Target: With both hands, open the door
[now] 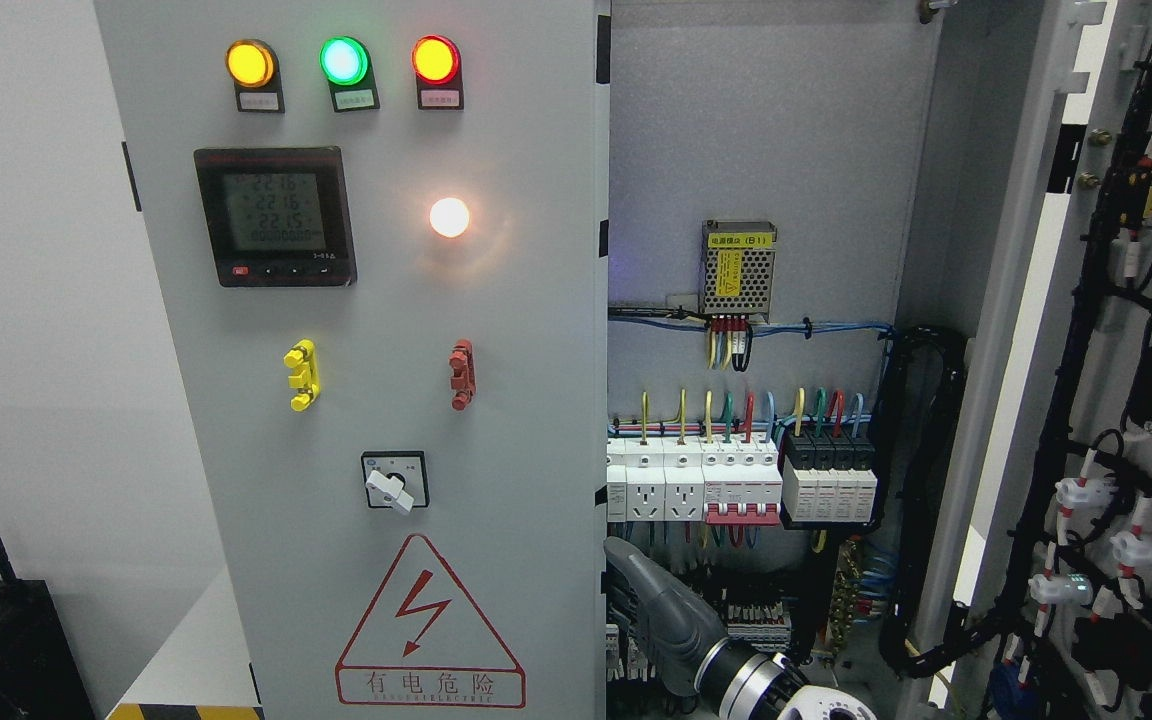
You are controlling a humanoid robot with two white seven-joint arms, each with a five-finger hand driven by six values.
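Four lit lamps (pixel 343 61), one hand (pixel 641 590)

Cabinet back panel (pixel 756 150), the mounting surface. A row of sockets and breakers (pixel 736 485) is fixed across it, directly above the outstretched fingers (pixel 633 578) of the right hand (pixel 664 618). Higher, up and right of the fingers, sits a perforated power supply (pixel 739 268) with coloured leads. A black cable bundle (pixel 921 450) descends well right of the fingers.
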